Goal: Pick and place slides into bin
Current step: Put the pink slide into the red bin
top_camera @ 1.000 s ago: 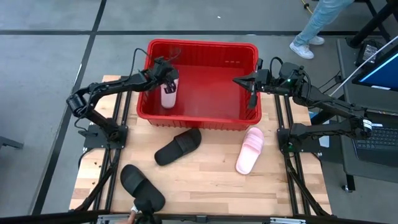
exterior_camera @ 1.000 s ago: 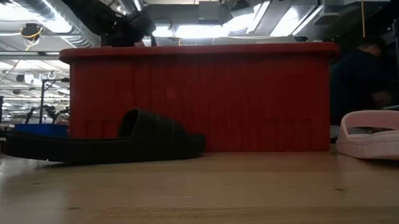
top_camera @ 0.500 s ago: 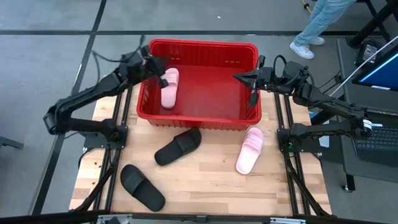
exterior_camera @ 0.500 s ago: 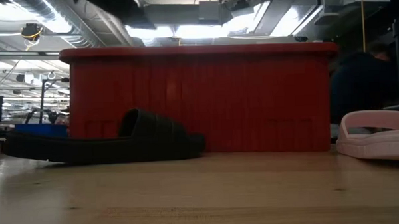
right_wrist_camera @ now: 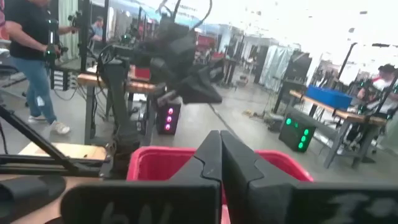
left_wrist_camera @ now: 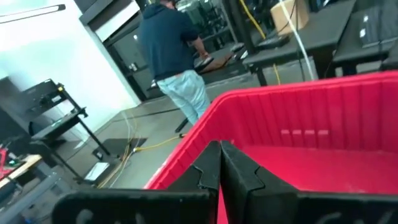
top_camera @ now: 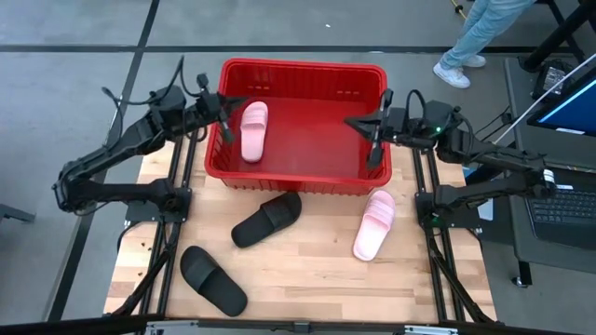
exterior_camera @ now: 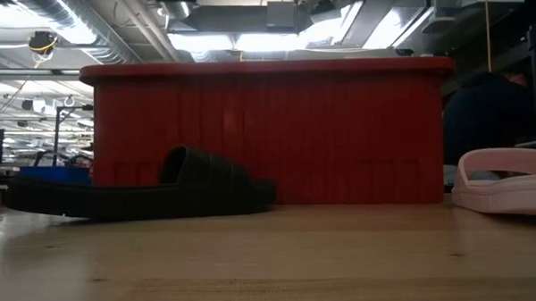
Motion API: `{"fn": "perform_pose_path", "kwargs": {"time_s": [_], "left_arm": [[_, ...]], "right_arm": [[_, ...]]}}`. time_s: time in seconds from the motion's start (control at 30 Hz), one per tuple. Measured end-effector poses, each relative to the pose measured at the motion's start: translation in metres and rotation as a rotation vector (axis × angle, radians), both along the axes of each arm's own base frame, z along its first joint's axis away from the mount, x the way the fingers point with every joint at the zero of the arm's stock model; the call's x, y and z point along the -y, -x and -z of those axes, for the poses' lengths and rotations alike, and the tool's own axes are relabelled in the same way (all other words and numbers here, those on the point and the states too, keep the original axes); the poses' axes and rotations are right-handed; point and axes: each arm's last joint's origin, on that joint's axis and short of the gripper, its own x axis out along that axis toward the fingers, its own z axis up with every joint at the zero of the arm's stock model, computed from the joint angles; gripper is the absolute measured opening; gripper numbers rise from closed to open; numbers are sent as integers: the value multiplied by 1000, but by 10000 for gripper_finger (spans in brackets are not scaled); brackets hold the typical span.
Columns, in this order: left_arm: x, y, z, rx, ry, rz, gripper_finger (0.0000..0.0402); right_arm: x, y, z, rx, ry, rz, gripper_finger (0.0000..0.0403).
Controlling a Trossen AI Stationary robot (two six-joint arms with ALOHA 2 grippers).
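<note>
one pink slide (top_camera: 253, 131) lies flat in the bin (top_camera: 296, 178), by its left wall. three slides are out on the desk (top_camera: 307, 279): black slide (top_camera: 267, 219) just in front of the bin, second black slide (top_camera: 213, 279) near the front-left corner, second pink slide (top_camera: 374, 223) front-right of the bin.

left end effector (top_camera: 221, 116) is at the bin's left rim, fingers pressed together w/ nothing between them. right end effector (top_camera: 372, 134) hangs over the bin's right rim, also closed and empty.

step in hand, as i judge it: go for the next slide. prob the right arm for the second pink slide, since it's nearest. open wide before dropping, pinch across the strap or one side edge, lift clear of the rim before swinging in.

axes: binned pink slide runs front-to-back; which end is the toe is hard to tell from above. second pink slide runs front-to-back, tilted a bit; both black ones sit diagonal.
</note>
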Motion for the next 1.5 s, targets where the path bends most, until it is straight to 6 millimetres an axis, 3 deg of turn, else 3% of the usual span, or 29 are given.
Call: {"fn": "perform_pose_path", "kwargs": {"time_s": [0.27,0.43,0.7,1.0,1.27,1.5], "left_arm": [[22,12,-7,30,-2,76,1],[33,19,-8,29,10,116,1],[46,17,-7,79,119,194,2],[63,-18,0,108,287,334,2],[97,-55,16,60,386,416,2],[129,-69,23,63,374,365,1]], "right_arm": [[-45,-25,-10,-101,-47,29,2],[-75,-29,-11,-211,-115,41,2],[-117,-2,-10,-423,-352,25,1],[-157,33,-7,-545,-383,-32,1],[-175,66,11,-694,-561,37,0],[-202,75,21,-758,-641,-5,0]]}}
